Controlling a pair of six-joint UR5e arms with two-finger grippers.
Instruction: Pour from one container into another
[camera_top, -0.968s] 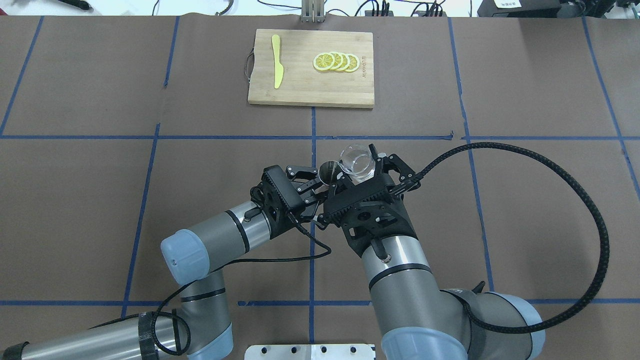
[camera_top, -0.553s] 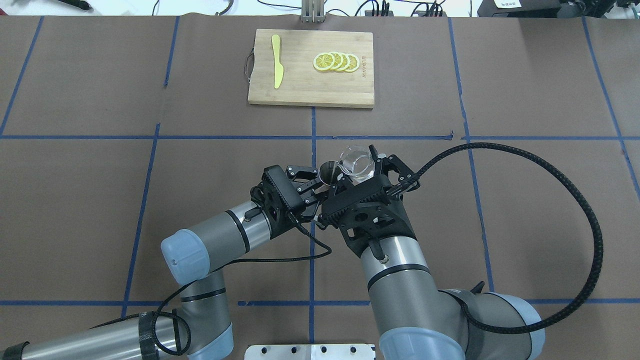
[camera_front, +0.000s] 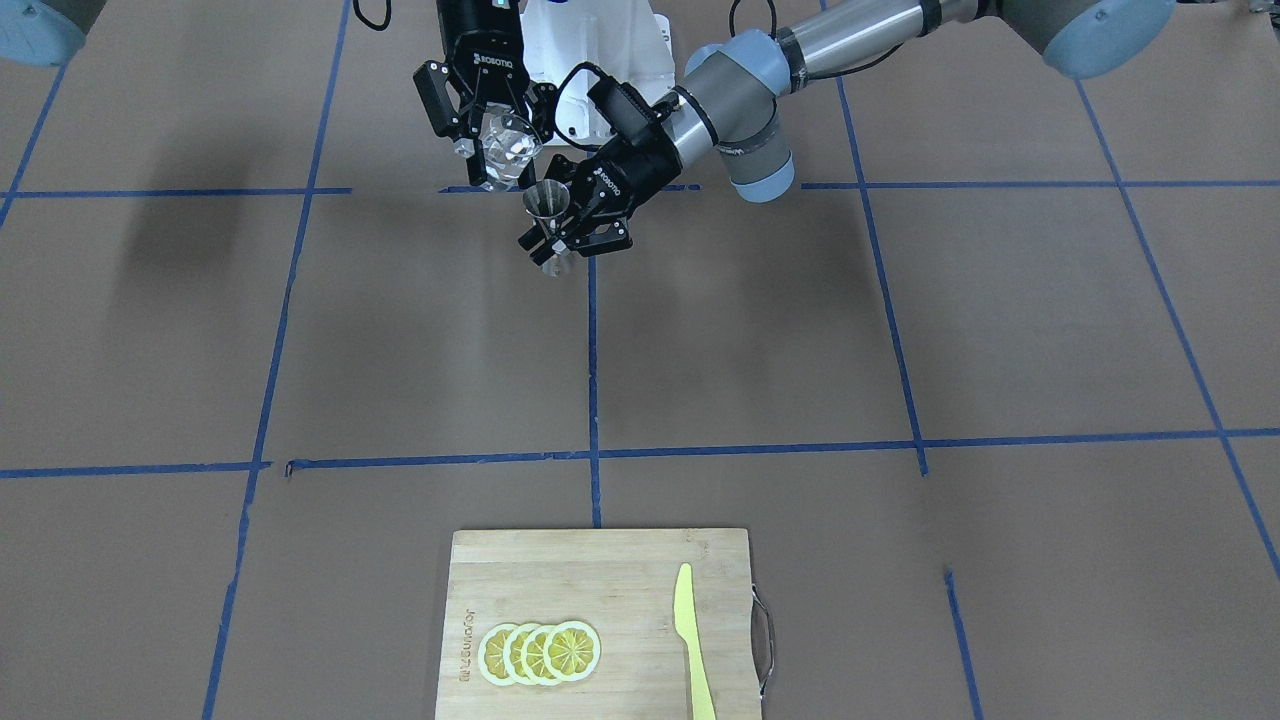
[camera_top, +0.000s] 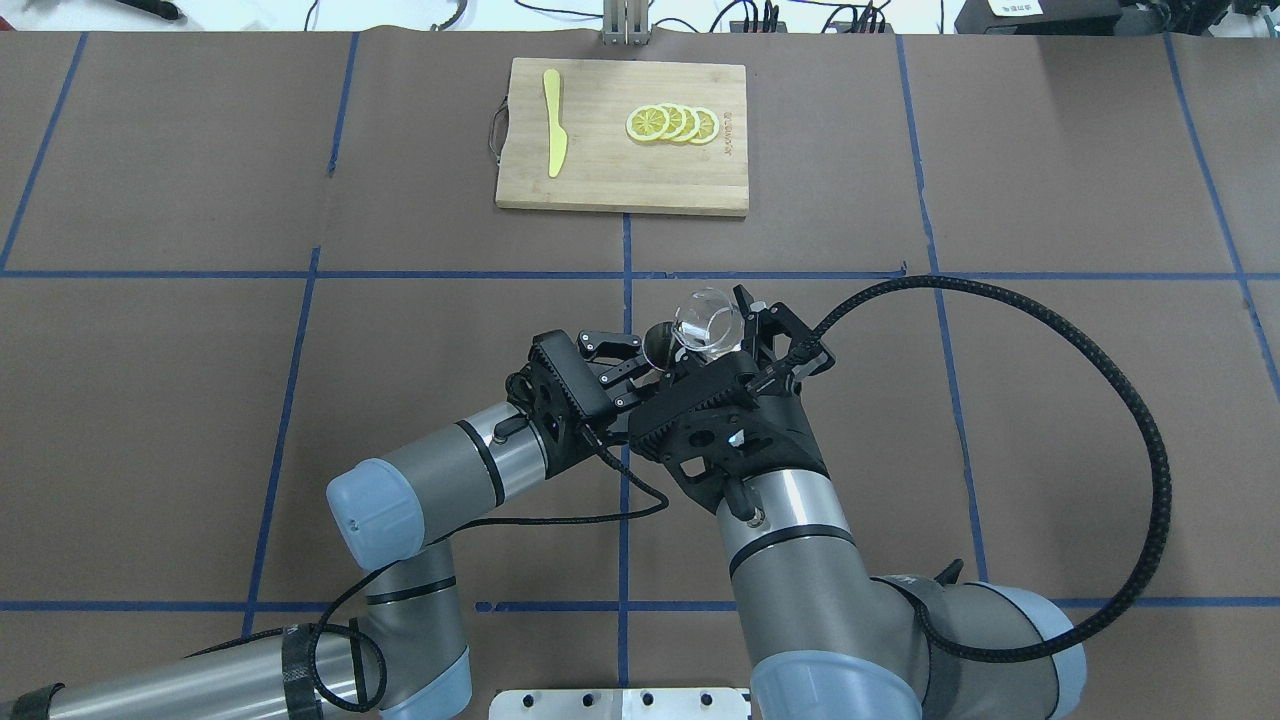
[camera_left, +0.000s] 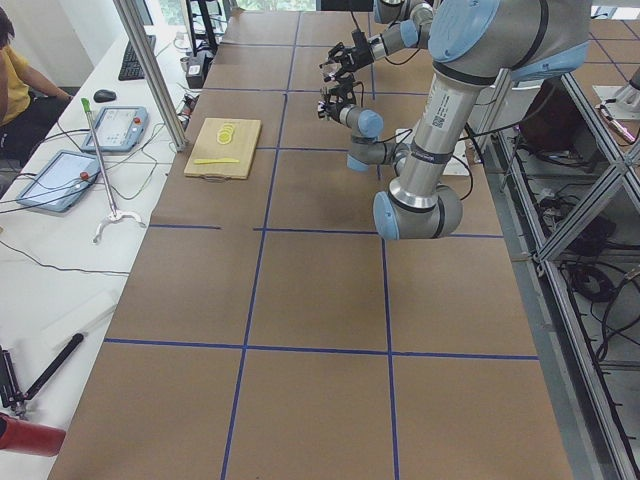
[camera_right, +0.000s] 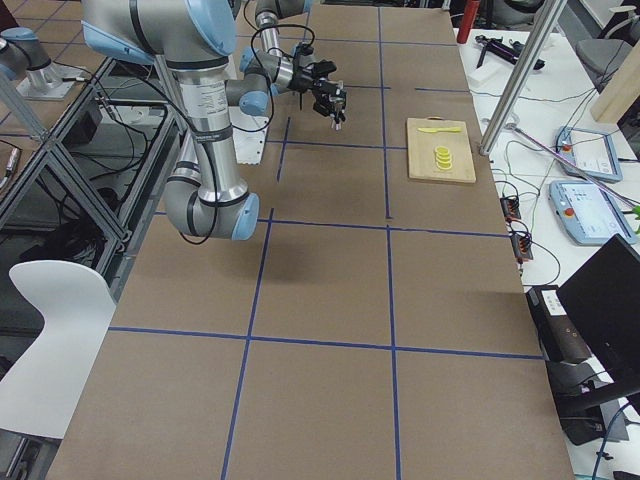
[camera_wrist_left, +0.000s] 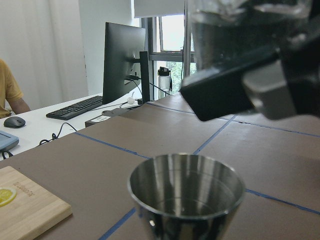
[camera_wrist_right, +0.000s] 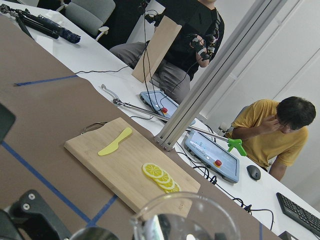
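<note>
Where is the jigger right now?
In the front-facing view the jigger is gripped upright by the left gripper, at the robot's end of the centre tape line, just right of and below the glass tumbler in the right gripper.

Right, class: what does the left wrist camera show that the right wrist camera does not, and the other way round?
Only the left wrist view looks down into the open cup of the jigger from close up, with a monitor behind it. Only the right wrist view shows the whole cutting board, the yellow knife on it and the full row of lemon slices. Both show the glass tumbler, at least a corner of the board, and the brown table with blue tape lines.
</note>
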